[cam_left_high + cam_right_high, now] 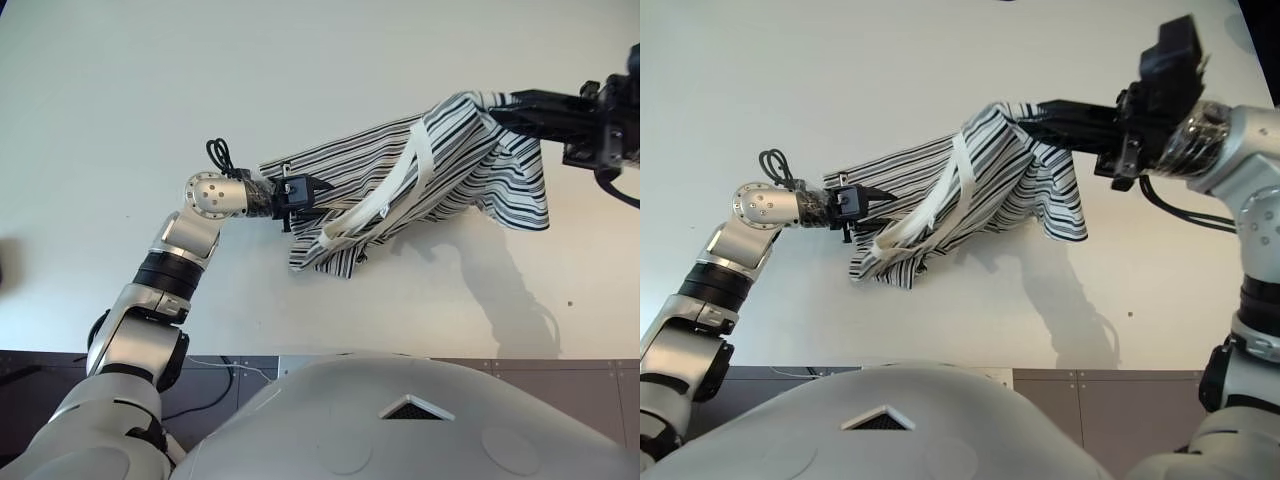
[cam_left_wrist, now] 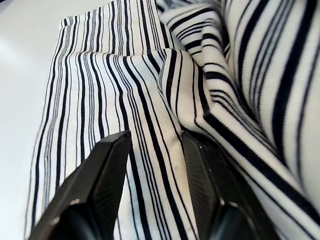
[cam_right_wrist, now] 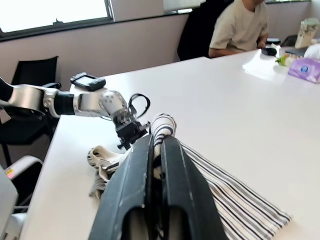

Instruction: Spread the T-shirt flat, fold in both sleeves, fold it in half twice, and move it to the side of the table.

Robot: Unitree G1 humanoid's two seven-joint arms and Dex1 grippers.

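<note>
The striped T-shirt [image 1: 460, 150] is bunched up and half off the white surface [image 1: 150, 100], well out in front of the robot and over towards its right. The right arm's jaws are pressed tight together on a gathered fold at the shirt's upper right end and hold that end up in the air, so the cloth drapes down from them and throws a shadow on the surface below. From there the shirt slopes down to the left, and its lower left part rests crumpled on the surface. A white band [image 1: 415, 165] runs across the stripes and loops out at the near edge of the heap. The left arm's jaws sit low at the shirt's left edge, right against the cloth. Seen from that wrist they stand apart with flat striped fabric and a raised fold between them, and I see no pinch on it. Farther along the surface, past the left arm, lies a small black device [image 3: 87, 80], and a dark chair [image 3: 35, 70] stands by the wall behind it.
</note>
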